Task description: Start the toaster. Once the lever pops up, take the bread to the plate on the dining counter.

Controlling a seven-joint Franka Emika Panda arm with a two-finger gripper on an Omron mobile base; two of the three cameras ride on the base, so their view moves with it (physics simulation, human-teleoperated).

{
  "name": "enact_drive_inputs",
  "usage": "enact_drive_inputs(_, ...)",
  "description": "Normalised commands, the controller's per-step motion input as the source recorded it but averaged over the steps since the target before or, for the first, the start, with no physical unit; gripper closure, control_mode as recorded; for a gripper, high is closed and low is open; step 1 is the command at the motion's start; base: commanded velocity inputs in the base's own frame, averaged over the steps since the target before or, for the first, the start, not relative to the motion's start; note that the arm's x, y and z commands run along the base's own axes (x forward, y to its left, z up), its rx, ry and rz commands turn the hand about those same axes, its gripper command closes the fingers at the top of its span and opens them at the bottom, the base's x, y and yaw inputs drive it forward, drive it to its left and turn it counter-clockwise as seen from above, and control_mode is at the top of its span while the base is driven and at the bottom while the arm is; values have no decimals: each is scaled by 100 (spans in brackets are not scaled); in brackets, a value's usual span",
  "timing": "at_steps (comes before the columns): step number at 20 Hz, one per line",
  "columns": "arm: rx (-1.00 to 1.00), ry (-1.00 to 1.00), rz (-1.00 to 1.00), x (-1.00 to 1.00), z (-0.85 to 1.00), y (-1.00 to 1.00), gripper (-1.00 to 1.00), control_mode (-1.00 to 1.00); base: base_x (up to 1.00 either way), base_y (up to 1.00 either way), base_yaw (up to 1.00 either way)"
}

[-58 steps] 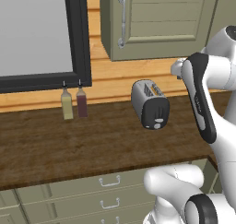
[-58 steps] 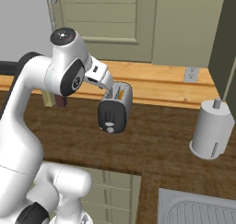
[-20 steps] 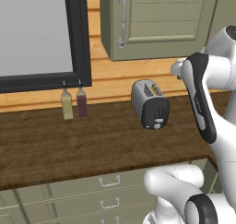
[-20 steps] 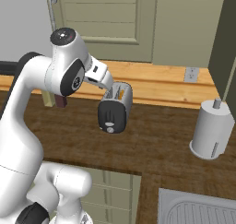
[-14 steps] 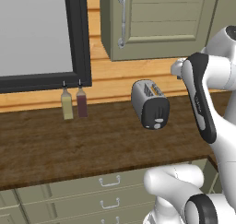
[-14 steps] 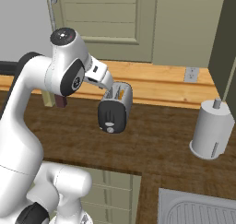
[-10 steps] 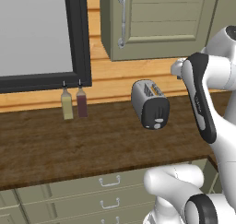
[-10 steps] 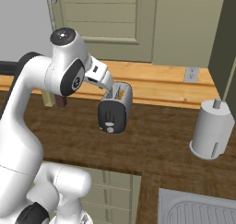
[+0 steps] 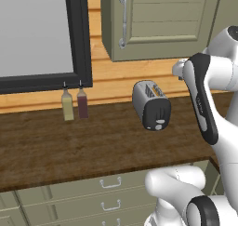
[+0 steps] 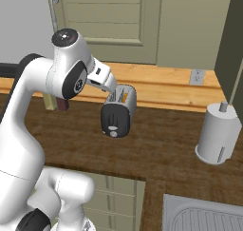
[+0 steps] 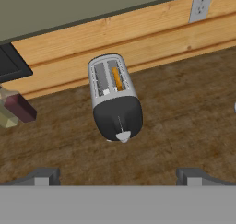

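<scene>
The silver-grey toaster [image 9: 151, 104] [image 10: 117, 112] [image 11: 114, 98] stands on the dark wood worktop [image 9: 69, 146] near the back wall, its black end face turned toward me. An orange-tan edge of the bread [image 11: 117, 79] shows in one of the two top slots. A small grey lever [image 11: 122, 136] sits low on the black face. My gripper [image 11: 117, 178] hovers above and in front of the toaster, open wide, with nothing between its fingertips [image 11: 42, 177]. The plate and the dining counter are out of view.
Two small bottles [image 9: 68, 105] [image 9: 82, 103] stand at the wall left of the toaster, under a black-framed window [image 9: 79, 34]. A paper towel roll [image 10: 217, 132] stands to the right, with a sink [image 10: 204, 216] nearer me. A wall cabinet [image 9: 158, 20] hangs above.
</scene>
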Motion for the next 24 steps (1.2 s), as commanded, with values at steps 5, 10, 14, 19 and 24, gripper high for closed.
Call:
enact_drive_inputs(5,0,0,0,0,0,0,-100,-100,0,0,0)
enact_drive_inputs(10,0,0,0,0,0,0,-100,-100,0,0,0)
enact_drive_inputs(14,0,0,0,0,0,0,-100,-100,0,0,0)
enact_drive_inputs(19,0,0,0,0,0,0,-100,-100,0,0,0)
enact_drive_inputs(24,0,0,0,0,0,0,-100,-100,0,0,0)
